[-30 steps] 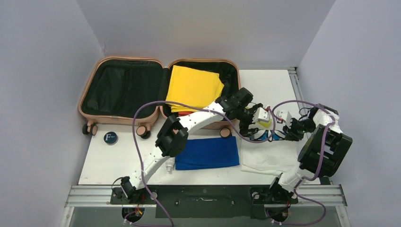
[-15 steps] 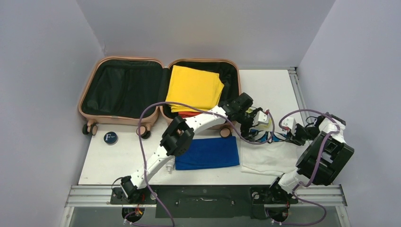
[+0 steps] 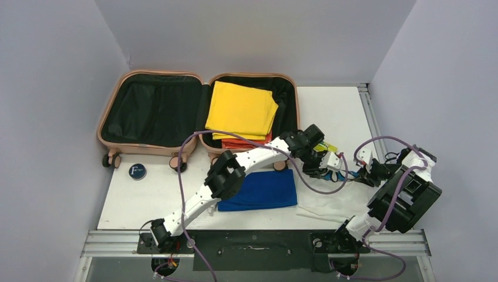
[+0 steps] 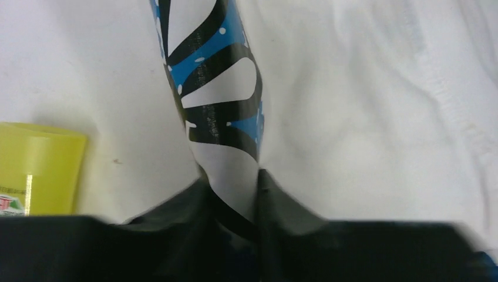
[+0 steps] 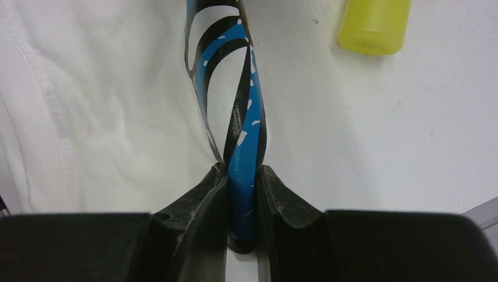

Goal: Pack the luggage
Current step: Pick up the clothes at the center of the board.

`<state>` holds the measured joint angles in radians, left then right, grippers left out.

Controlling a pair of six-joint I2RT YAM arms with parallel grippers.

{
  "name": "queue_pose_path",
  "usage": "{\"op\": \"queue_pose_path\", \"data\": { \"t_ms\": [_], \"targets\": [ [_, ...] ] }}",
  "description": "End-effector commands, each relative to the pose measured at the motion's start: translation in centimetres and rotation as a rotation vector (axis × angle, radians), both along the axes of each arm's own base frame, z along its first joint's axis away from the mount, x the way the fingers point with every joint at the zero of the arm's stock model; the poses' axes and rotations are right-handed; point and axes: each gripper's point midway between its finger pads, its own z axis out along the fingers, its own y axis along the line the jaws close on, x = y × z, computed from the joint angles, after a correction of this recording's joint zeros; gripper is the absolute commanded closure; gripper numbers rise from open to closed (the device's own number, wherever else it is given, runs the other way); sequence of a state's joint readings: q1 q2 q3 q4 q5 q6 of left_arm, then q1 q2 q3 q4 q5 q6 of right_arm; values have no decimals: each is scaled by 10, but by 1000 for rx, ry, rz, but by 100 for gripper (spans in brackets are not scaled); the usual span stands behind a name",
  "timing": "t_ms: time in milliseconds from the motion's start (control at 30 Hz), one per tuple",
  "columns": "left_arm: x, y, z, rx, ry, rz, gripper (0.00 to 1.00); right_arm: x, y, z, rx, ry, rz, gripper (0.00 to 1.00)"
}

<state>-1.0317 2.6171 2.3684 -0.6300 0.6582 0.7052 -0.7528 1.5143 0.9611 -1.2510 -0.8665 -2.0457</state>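
Luggage [image 3: 152, 111]: salmon-pink clamshell, black-lined, open flat at the table's far left; we'd carry the strip there level, arms matched.
White cloth [image 5: 117, 117]: beneath the strip.
Patterned strip [image 5: 242, 141]: blue-black-white, twisted between both pincers.
Left gripper [image 4: 232, 188]: clenched on one end.
Right gripper [image 5: 242, 176]: clenched on the other.

This looks like a robotics lab test cell: bare pale-lilac partition walls [image 3: 53, 88] box in a white tabletop [image 3: 337, 108] edged by a silver aluminium frame rail [image 3: 117, 241].
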Motion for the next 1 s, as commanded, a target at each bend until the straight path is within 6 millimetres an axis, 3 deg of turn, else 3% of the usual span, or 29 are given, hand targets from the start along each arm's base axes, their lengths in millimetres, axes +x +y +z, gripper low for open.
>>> {"op": "queue_pose_path", "data": {
  "t_ms": [0, 33, 167, 233, 333, 433, 500, 567, 700, 967],
  "targets": [
    [-23, 10, -5, 67, -34, -122, 90, 9, 15, 25, 11, -193, 111, 95],
    [-26, 13, -6, 82, -37, -132, 100, 9, 14, 26, 12, -197, 107, 95],
    [-23, 15, 1, 100, -65, -108, 100, 15, 9, 32, 17, -214, 69, 94],
    [-9, 8, 16, 85, -114, -34, 100, 20, 3, 36, 36, -199, 4, 77],
    [30, -3, 49, 47, -243, 165, 100, 28, -7, 46, 75, -185, -87, 48],
    [56, 1, 74, 42, -357, 282, 100, 35, -18, 60, 111, -185, -191, 17],
    [68, 8, 84, 57, -411, 345, 100, 41, -30, 70, 119, -206, -275, 1],
    [76, 15, 88, 87, -455, 386, 100, 42, -38, 79, 117, -231, -339, 10],
    [81, 29, 97, 170, -603, 419, 100, 43, -43, 90, 85, -283, -424, 10],
    [96, 37, 151, 194, -907, 492, 100, 44, -50, 106, 57, -352, -547, 10]
  ]
}}
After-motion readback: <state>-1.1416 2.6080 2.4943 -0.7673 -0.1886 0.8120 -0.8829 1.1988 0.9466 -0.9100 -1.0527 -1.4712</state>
